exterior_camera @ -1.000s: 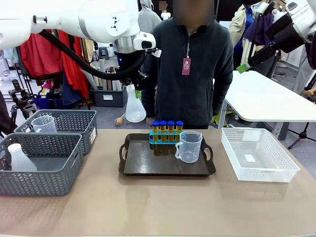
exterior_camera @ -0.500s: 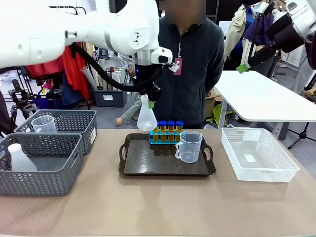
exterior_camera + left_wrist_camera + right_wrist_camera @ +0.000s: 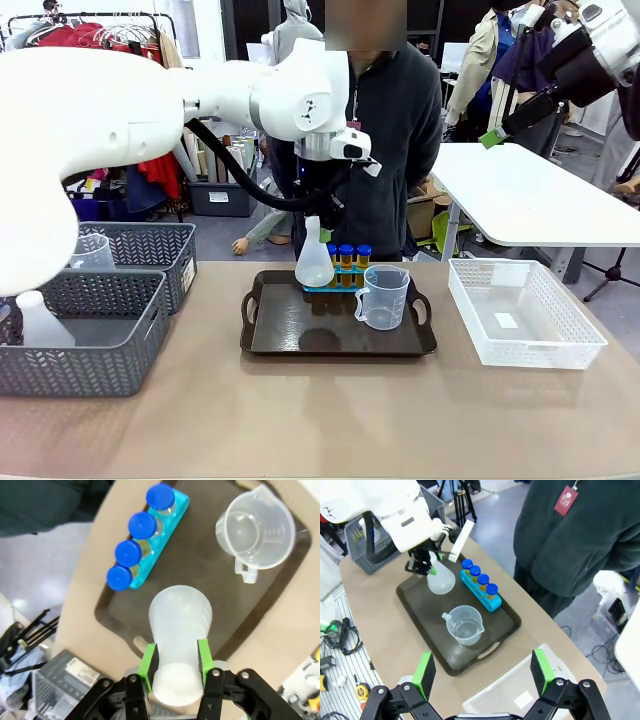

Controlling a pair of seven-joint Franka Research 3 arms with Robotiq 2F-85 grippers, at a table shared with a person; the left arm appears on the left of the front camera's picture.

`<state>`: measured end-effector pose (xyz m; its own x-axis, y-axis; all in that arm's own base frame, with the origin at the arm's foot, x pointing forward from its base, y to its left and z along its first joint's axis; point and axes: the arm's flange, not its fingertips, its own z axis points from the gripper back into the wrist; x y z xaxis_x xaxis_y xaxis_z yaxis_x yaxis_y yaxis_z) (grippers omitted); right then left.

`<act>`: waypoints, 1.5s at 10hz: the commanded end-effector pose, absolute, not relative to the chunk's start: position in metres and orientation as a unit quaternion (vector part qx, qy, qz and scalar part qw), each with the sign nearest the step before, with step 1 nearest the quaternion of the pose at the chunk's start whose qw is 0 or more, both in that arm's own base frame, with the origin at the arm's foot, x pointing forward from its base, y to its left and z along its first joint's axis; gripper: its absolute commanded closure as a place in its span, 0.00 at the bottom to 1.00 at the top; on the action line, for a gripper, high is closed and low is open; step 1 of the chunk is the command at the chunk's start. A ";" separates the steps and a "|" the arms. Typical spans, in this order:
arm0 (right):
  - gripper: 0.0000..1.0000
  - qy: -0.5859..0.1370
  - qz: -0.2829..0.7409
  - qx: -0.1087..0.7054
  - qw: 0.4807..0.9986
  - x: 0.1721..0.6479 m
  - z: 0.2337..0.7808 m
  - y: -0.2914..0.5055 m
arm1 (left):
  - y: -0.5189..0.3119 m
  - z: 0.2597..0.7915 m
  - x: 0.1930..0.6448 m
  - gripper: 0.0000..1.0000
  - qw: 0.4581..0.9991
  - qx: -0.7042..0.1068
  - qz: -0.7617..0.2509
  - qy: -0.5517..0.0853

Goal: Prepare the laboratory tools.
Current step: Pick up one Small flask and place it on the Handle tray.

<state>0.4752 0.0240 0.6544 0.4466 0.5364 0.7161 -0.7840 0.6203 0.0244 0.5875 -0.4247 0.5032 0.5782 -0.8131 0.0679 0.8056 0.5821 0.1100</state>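
Over the last second the left gripper (image 3: 175, 667) had carried the conical flask (image 3: 314, 258) from beyond the worktop's far edge, near the grey mesh baskets' side, rightward and down until it hung over the back left part of the dark tray (image 3: 270, 335). In the left wrist view its jaws were closed on the flask's neck, green pads (image 3: 148, 659) pressed against either side, the wide base pointing down at the tray. The flask appeared not to touch the tray yet, though how far above it sat could not be judged. Just beside it stood the blue rack with the four blue-capped tubes (image 3: 140, 535), and further right the measuring beaker (image 3: 382, 296) rested on the tray with its handle toward the flask. The right gripper (image 3: 482, 672) hung high above the scene, jaws spread wide and empty. By this judgement the flask was the last piece to join the set, so lowering and release were what remained.
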 end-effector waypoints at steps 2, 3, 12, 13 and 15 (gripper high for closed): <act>0.00 -0.349 0.398 0.188 0.828 0.475 0.656 0.023 | -0.431 0.489 0.597 1.00 0.880 0.061 -0.470 -0.036; 0.00 -0.349 0.398 0.188 0.828 0.475 0.656 0.023 | -0.430 0.478 0.597 1.00 0.878 0.051 -0.476 -0.034; 0.00 -0.349 0.398 0.188 0.828 0.475 0.656 0.023 | -0.418 0.430 0.594 1.00 0.887 -0.006 -0.462 -0.014; 0.00 -0.349 0.398 0.188 0.828 0.475 0.656 0.023 | -0.417 0.430 0.593 1.00 0.889 -0.011 -0.458 -0.012; 0.00 -0.349 0.398 0.188 0.828 0.475 0.656 0.023 | -0.413 0.423 0.591 1.00 0.891 -0.016 -0.453 -0.004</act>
